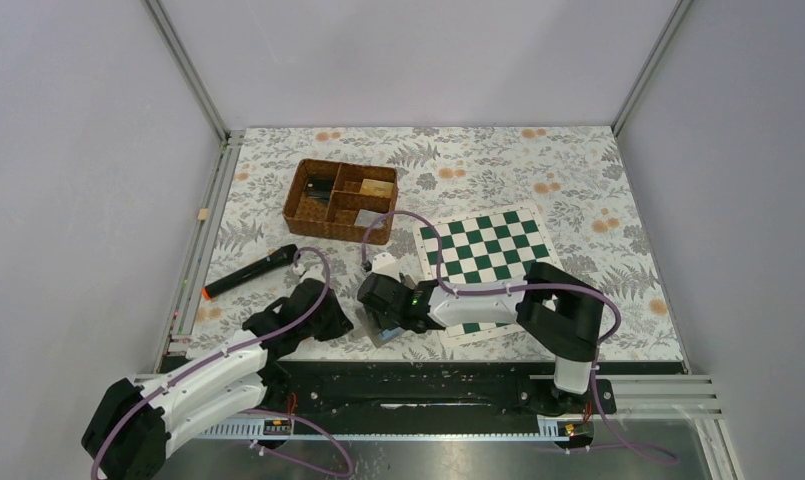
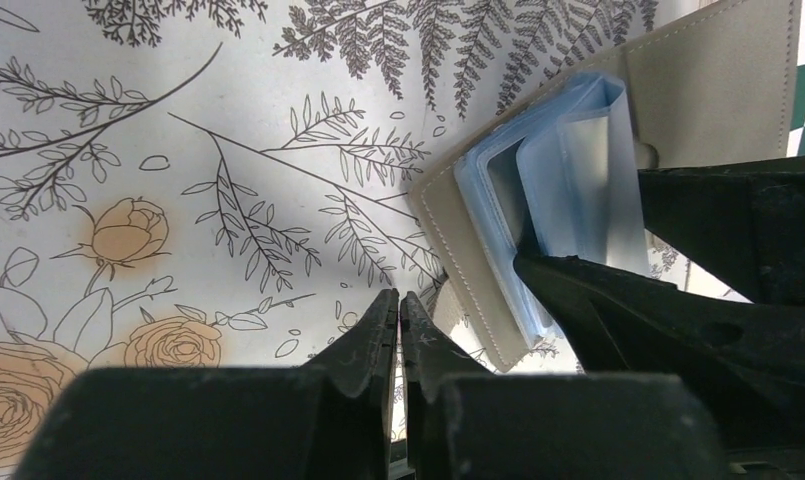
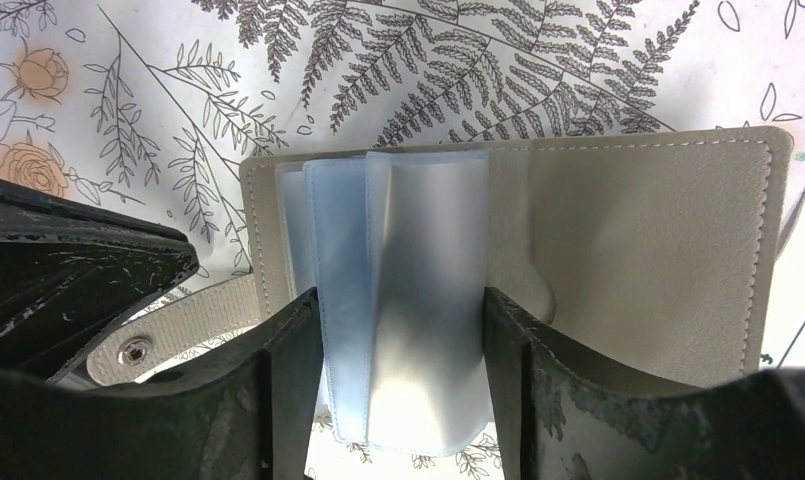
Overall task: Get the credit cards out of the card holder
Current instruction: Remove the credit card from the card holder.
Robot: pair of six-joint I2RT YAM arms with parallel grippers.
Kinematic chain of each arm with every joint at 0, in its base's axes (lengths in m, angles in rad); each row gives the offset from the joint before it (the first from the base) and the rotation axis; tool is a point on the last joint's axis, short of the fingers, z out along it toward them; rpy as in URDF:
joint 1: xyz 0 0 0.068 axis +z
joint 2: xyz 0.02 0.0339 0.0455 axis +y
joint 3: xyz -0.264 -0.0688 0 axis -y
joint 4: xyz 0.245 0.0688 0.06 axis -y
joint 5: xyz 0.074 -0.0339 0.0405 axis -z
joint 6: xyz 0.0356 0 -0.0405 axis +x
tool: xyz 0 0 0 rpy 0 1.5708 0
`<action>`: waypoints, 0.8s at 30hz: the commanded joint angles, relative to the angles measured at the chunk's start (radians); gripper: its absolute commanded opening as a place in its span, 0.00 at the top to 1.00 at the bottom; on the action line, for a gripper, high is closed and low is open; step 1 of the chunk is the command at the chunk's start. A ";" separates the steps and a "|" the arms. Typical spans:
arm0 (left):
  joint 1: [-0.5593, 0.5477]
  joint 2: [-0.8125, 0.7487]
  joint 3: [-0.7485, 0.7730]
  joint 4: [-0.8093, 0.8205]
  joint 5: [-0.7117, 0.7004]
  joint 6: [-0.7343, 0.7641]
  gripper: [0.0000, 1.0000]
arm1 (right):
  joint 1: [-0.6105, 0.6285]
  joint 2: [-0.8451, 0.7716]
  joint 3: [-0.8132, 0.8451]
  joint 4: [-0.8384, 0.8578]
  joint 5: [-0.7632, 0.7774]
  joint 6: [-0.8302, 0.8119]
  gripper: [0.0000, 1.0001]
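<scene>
From above, the card holder (image 1: 376, 336) lies on the desk (image 1: 578, 170) right under the right hand (image 1: 383, 300), by the chessboard's (image 1: 488, 250) near-left corner. The left hand (image 1: 333, 322) sits just left of it.

Left wrist: the left hand (image 2: 399, 325) is pinched shut on nothing, with the holder (image 2: 718, 90) to its right.

Right wrist: the right hand (image 3: 403, 320) stands half-wide astride the upright blue sleeves (image 3: 418, 230). The holder (image 3: 638, 250) lies open, its long axis across the fingers. I cannot tell whether the hand grips.

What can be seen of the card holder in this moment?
The card holder lies open on the floral tablecloth beside the chessboard mat: grey stitched cover, translucent light-blue plastic sleeves fanned upward, a strap with a metal snap. The right claw straddles the sleeves, fingers touching them; the shut left claw sits by the strap. No card is clearly visible.
</scene>
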 commanded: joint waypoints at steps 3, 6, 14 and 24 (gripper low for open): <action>-0.003 -0.051 0.092 -0.008 -0.023 0.000 0.94 | 0.007 -0.063 -0.035 0.061 -0.015 0.041 0.53; -0.004 -0.071 0.101 0.010 0.004 -0.021 0.94 | 0.007 -0.088 -0.060 0.094 -0.022 0.059 0.53; -0.003 -0.091 0.123 0.002 -0.009 -0.016 0.94 | -0.007 -0.110 -0.101 0.142 -0.039 0.092 0.58; -0.004 0.024 0.042 0.166 0.079 -0.039 0.93 | -0.067 -0.172 -0.289 0.425 -0.144 0.196 0.66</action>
